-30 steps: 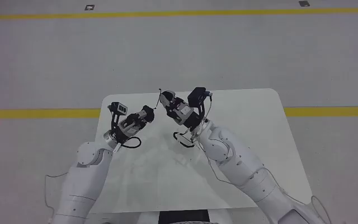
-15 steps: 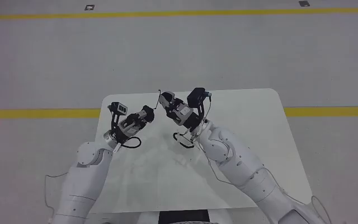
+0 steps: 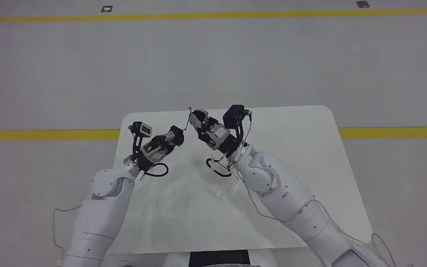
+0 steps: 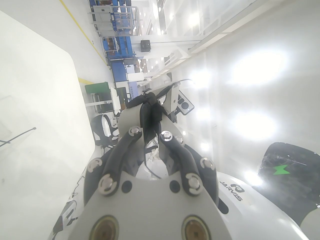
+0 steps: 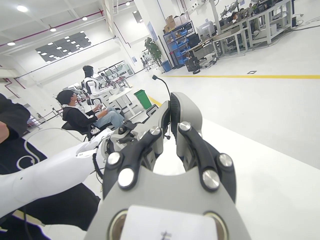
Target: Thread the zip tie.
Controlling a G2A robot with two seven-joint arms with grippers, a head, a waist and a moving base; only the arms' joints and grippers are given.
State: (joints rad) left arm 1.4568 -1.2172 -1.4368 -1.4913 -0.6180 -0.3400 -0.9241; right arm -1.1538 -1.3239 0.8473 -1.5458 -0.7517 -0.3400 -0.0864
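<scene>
The zip tie (image 5: 155, 77) is in the right gripper (image 5: 170, 106), whose fingers are pressed flat together on its strap. The thin black strap curves up out of the fingertips and ends in its small head, in the air above the table (image 3: 293, 153). The rest of the strap runs between the pads, its thin end sticking out below the fingertips towards the left gripper. From the top it shows as no more than a hairline at the tip of the right gripper (image 3: 195, 120).

The left gripper (image 3: 177, 135) sits at about 8 o'clock from the right one, near it but apart, and both are raised over the table's 11 o'clock part. In its own wrist view the left gripper (image 4: 150, 116) is pinched narrow on a dark bunched mass at its tips. A thin black strand trails back from between the fingers, possibly a tie's tail, though it is too fine and dark to be sure.

Another tie (image 4: 21, 134) lies flat on the table, head end free and the other end cut off by the picture's edge.

The table's far edge runs just past the grippers at 12 o'clock, and its rounded corner is close at 10. The broadest stretch of tabletop lies from 3 round to 6 o'clock of the pair.
</scene>
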